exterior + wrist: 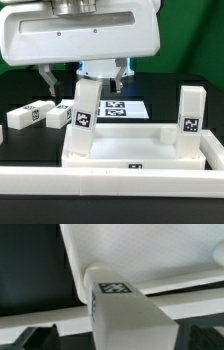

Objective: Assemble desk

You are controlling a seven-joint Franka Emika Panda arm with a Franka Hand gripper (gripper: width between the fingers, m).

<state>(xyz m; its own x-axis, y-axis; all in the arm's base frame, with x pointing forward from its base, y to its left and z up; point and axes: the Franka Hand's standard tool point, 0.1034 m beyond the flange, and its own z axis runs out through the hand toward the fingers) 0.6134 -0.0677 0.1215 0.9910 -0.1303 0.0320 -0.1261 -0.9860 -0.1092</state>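
Note:
The white desk tabletop (140, 142) lies with its raised rim up. One white leg (84, 108) stands at its corner on the exterior view's left, leaning slightly. A second leg (190, 112) stands upright at the right corner. Two more tagged legs (24, 117) (60, 115) lie loose on the black table to the left. My gripper (83, 76) hangs open just over the top of the left standing leg, one finger on each side. In the wrist view the tagged end of that leg (115, 287) rises from the tabletop (140, 252) between my dark fingers (35, 339), with a gap at each side.
The marker board (128, 106) lies flat behind the tabletop. A long white border rail (110, 182) runs along the front, with a side rail running back at the exterior view's right.

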